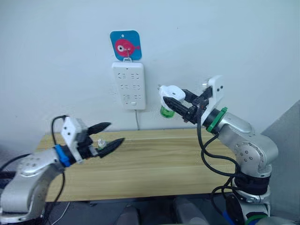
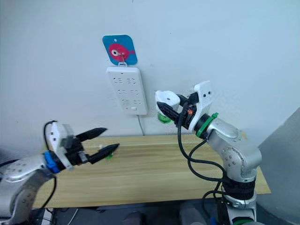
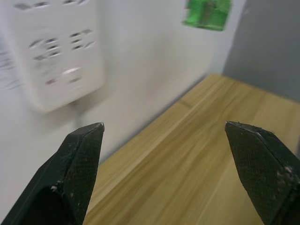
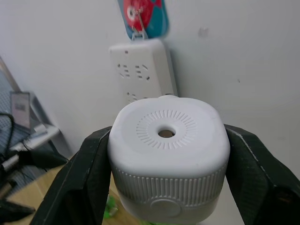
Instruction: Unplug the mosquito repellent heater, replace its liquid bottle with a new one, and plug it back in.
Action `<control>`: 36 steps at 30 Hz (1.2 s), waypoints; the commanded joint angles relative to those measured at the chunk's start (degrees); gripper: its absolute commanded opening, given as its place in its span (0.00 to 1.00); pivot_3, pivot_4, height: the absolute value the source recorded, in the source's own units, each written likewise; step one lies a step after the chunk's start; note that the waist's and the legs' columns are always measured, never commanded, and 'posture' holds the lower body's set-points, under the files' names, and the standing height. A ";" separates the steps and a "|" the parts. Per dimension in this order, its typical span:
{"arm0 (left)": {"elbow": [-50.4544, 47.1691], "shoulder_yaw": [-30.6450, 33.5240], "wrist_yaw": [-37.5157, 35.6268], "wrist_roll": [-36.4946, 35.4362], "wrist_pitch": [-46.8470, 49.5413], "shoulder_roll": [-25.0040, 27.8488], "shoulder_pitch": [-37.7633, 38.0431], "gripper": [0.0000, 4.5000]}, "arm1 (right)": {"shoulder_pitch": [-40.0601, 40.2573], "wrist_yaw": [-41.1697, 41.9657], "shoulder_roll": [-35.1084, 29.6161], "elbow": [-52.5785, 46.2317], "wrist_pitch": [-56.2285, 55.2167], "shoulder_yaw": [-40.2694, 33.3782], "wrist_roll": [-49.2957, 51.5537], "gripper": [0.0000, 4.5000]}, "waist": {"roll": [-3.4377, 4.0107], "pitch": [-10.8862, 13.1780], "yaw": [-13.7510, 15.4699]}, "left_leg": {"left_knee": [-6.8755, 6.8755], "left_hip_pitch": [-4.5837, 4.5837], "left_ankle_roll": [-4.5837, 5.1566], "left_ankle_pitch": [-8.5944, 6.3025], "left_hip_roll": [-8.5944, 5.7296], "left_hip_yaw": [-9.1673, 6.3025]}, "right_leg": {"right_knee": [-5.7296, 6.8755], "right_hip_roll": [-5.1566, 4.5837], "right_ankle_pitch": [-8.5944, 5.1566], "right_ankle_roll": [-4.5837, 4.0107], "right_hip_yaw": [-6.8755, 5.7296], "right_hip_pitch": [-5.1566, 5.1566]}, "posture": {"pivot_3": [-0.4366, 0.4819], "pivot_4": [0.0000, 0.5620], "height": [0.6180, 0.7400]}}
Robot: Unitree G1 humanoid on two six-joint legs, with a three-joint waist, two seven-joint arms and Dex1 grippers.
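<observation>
We are holding the heater [image 4: 168, 154] clamped in our right gripper [image 1: 177, 106], up in the air just right of the strip [image 1: 128, 85] on the wall, unplugged, with a green bottle [image 1: 166, 111] showing at its underside. Our left gripper [image 1: 107, 137] is hovering with its fingers spread apart over the table [image 1: 154, 164], below and left of the strip, beside a small clear and green object [image 1: 101, 142] standing on the tabletop

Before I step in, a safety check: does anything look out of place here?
Nothing looks damaged or spilled. The heater is off the power strip, held in the air by the right gripper with a green bottle under it. A small item lies on the table.
</observation>
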 commanded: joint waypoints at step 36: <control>9.90 -18.69 1.42 10.11 -20.16 -13.14 -16.01 0.96 | 7.82 -45.14 3.60 -0.57 -8.26 -2.78 49.73 0.66 | 0.70 -2.17 -6.61 | 0.00 -0.04 0.03 0.01 0.14 0.00 | 0.12 0.33 0.04 -0.07 0.12 -0.06 | 0.22 0.04 1.00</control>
